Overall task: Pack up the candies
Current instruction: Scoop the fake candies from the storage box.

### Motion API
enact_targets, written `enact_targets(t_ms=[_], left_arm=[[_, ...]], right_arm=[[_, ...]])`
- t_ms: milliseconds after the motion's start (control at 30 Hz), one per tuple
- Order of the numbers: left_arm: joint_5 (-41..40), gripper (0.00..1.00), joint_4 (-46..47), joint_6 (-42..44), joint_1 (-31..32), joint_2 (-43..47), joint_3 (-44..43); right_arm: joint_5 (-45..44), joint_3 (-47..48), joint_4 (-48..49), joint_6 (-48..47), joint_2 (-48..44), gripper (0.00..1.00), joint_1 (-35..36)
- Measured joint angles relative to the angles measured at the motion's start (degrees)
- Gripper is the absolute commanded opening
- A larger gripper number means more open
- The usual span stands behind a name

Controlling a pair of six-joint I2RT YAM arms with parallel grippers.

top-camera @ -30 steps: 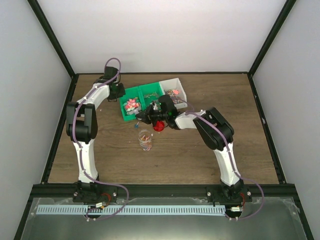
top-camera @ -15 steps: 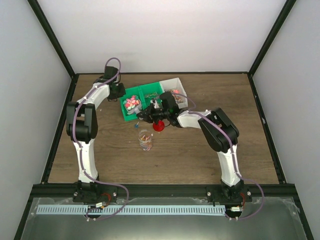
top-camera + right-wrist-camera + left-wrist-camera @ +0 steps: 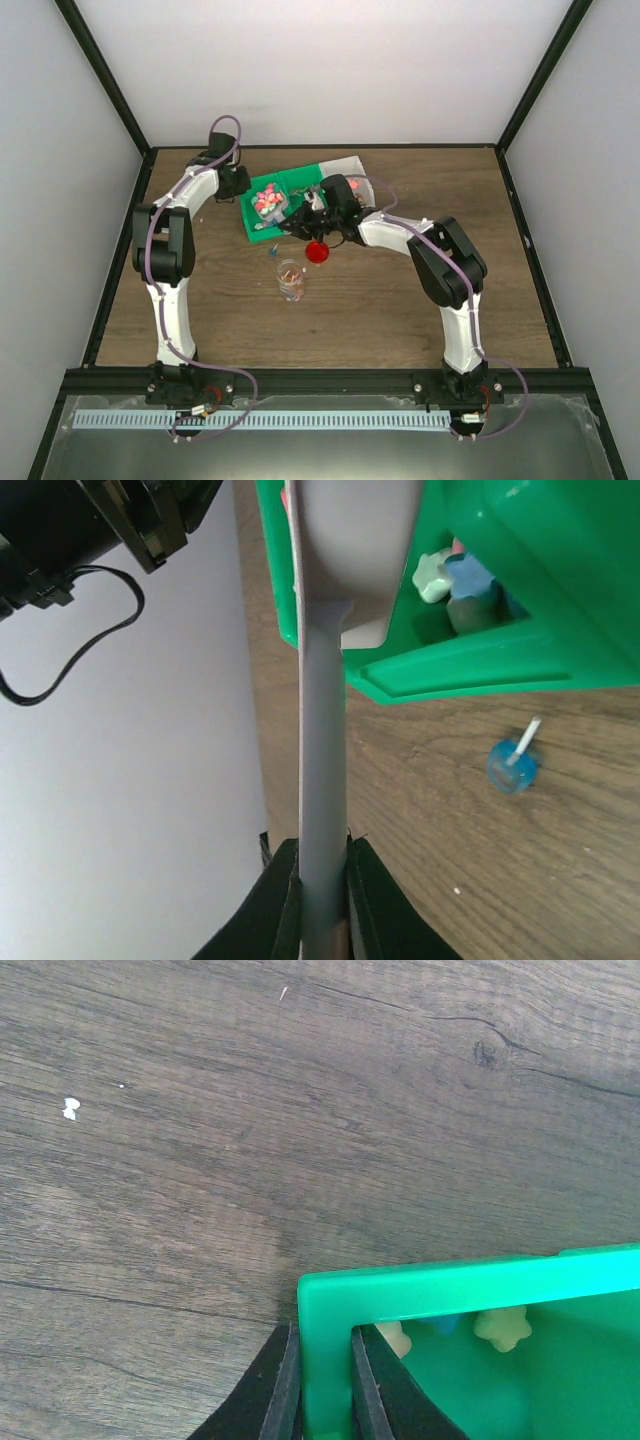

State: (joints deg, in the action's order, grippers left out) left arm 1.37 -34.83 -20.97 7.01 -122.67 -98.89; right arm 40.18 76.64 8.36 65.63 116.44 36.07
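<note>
The candies [image 3: 264, 201] lie in a heap of mixed colours in the left end of a green bin [image 3: 290, 183]. In the right wrist view, star-shaped candies [image 3: 435, 575] sit under the bin's rim. My left gripper [image 3: 325, 1390] is shut on the green bin's wall [image 3: 450, 1285] at its corner, one finger outside and one inside. My right gripper [image 3: 322, 900] is shut on the handle of a grey scoop [image 3: 323, 770], whose bowl reaches into the bin. A clear jar [image 3: 290, 280] stands on the table in front of the bin.
A round red lid [image 3: 318, 251] lies on the table by the jar. A small blue lollipop [image 3: 513, 765] lies just in front of the green bin. A white bin [image 3: 345, 165] stands to the right of the green one. The cell's walls enclose the wooden table [image 3: 400, 300].
My right gripper has risen a little with the scoop, which still reaches into the green bin. The lid now shows in full. The left arm has stayed put.
</note>
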Motion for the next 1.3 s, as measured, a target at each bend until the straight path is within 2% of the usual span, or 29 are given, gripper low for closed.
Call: enact_targets(t_ms=[333, 633, 867, 1100, 1300], left_arm=[[0.0, 0.04, 0.0, 0.0, 0.0, 0.0, 0.0], [0.0, 0.04, 0.0, 0.0, 0.0, 0.0, 0.0], [0.1, 0.04, 0.0, 0.0, 0.0, -0.1, 0.0], [0.2, 0.04, 0.1, 0.1, 0.0, 0.0, 0.0], [0.3, 0.04, 0.1, 0.1, -0.1, 0.0, 0.0]], right_arm=[[-5.5, 3.5, -12.3, -9.9, -2.0, 0.01, 0.2], [-9.8, 4.9, -19.2, -16.2, -3.7, 0.01, 1.6], [-10.4, 5.5, -21.5, -17.4, -3.5, 0.01, 1.9], [-5.5, 1.7, -13.8, -15.1, -4.2, 0.01, -1.1], [3.8, -9.4, 4.9, -6.5, -4.9, 0.01, -3.1]])
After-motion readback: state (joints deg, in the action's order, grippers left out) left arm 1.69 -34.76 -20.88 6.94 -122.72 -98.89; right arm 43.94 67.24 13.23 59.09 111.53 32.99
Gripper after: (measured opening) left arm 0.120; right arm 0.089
